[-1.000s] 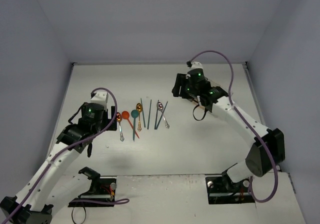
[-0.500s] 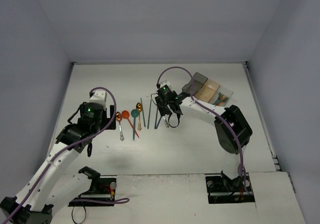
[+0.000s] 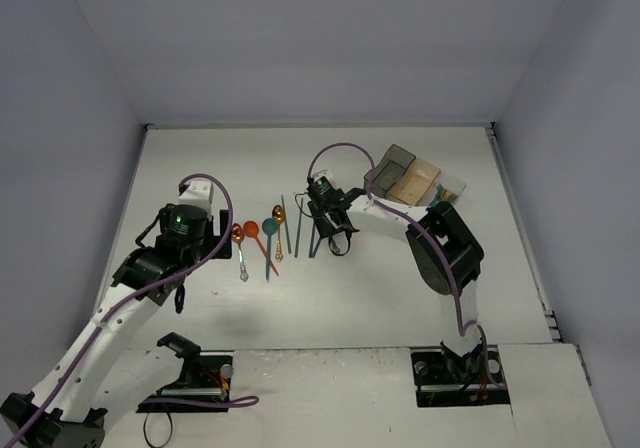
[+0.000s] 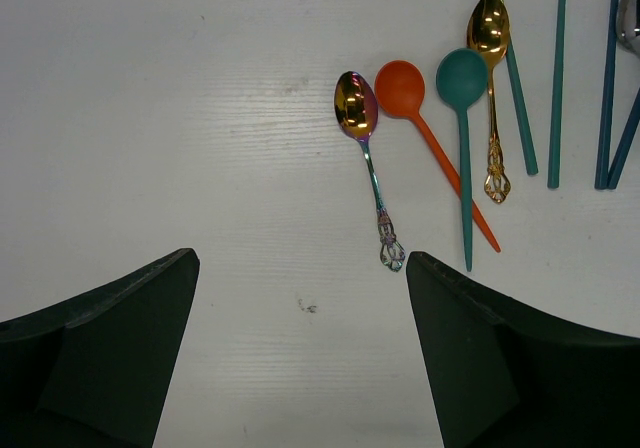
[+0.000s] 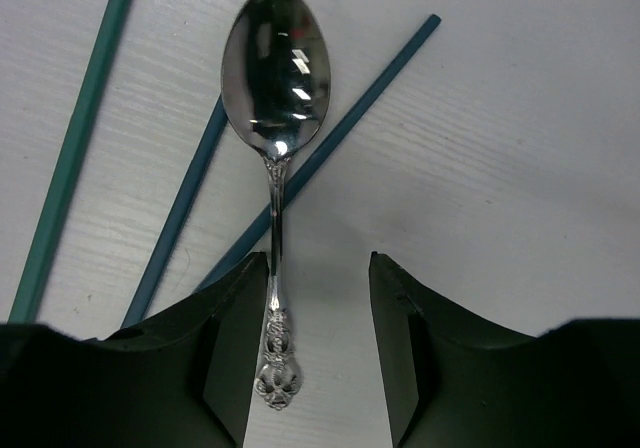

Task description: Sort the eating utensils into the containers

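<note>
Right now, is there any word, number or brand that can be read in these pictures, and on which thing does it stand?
No text can be read in any view.
The silver spoon and the gold spoon bear only ornament on their handles, no letters.
The bins show no label, but they are small in the top view.

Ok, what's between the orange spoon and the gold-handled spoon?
The teal spoon lies between the orange spoon and gold-handled spoon, in the left wrist view.
</note>
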Controlling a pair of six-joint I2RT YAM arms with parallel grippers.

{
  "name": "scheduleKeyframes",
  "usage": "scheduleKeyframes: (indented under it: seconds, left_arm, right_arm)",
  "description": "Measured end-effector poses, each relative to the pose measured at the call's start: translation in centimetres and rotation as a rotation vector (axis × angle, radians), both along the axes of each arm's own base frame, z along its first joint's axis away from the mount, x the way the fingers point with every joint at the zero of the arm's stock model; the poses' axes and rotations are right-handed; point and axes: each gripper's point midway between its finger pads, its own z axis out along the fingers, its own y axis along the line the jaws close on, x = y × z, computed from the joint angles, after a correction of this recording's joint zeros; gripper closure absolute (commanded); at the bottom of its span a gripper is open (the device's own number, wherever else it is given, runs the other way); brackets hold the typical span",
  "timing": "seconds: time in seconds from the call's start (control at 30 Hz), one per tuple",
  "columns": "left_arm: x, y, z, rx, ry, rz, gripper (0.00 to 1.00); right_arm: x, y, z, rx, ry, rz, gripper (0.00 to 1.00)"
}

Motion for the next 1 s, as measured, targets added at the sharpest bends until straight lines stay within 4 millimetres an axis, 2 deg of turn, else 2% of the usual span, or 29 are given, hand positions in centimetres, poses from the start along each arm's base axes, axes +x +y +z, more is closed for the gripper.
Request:
scheduleKeyframes:
  seconds: [0.27, 0.63, 1.0]
  left_arm:
    - [0.1, 0.0, -0.2, 0.005, 0.01, 0.0, 0.17]
    - [0.1, 0.0, -0.3, 0.015, 0.014, -0.007, 0.17]
    - [0.1, 0.0, -0.3, 0.018, 0.014, -0.009, 0.17]
  right_arm:
    - [0.0, 0.5, -0.6, 0.015, 0.01, 0.007, 0.69]
    - [1.0, 1.7, -0.8, 0.058, -0.016, 0.016, 0.99]
    - [1.1, 1.8, -0.5, 0.066, -0.018, 0.021, 1.0]
